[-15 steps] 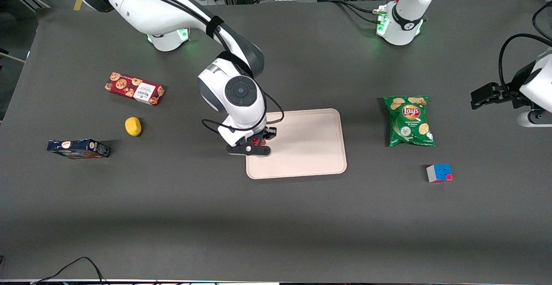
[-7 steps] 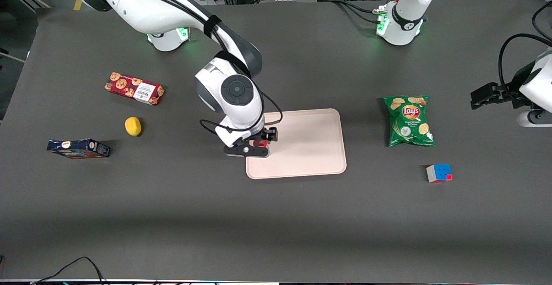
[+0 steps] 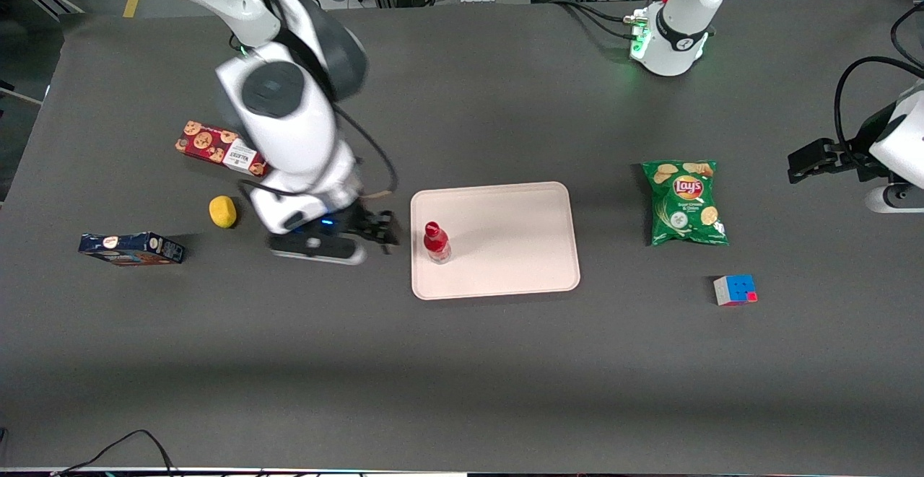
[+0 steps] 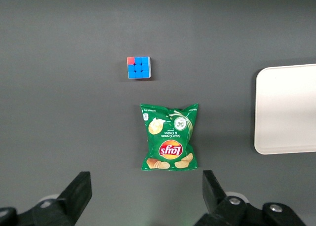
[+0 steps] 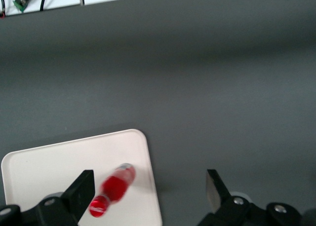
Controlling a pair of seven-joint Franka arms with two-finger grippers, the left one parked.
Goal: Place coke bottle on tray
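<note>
Plainly, the main risk sits low in the middle of the front view. The coke bottle point(image 3: 436, 242) stands upright on the tray point(image 3: 505, 239), but close to the rim that faces the working arm's end of the desk point(image 3: 462, 361). It is narrow and tall for its base, so I judge that a light knock could tip it. If it falls, it could roll over the low rim and onto the desk. The likeliest cause would be the end effector point(image 3: 375, 229), which hangs over the desk just beside that same rim. It is near the bottle but not touching it. Any sideways drift back toward the tray, or a trailing cable, could catch the red cap.

A second hazard lies a little farther from the camera. The arm's body hangs over the area with the lemon point(image 3: 223, 211) and the cookie box point(image 3: 225, 148), partly hiding the box. A low sweep there could shove either one.

The end effector point(image 5: 146, 196) is spread wide in the right wrist view. Its fingers point(image 5: 81, 189) are well apart with nothing between them but the coke bottle, the tray's corner and bare desk below. It holds nothing and touches nothing. That view also shows the coke bottle point(image 5: 112, 189) on the tray point(image 5: 49, 171), inside the rim near a rounded corner. Judging from this, the placing looks done, and only a clean retreat remains.
</note>
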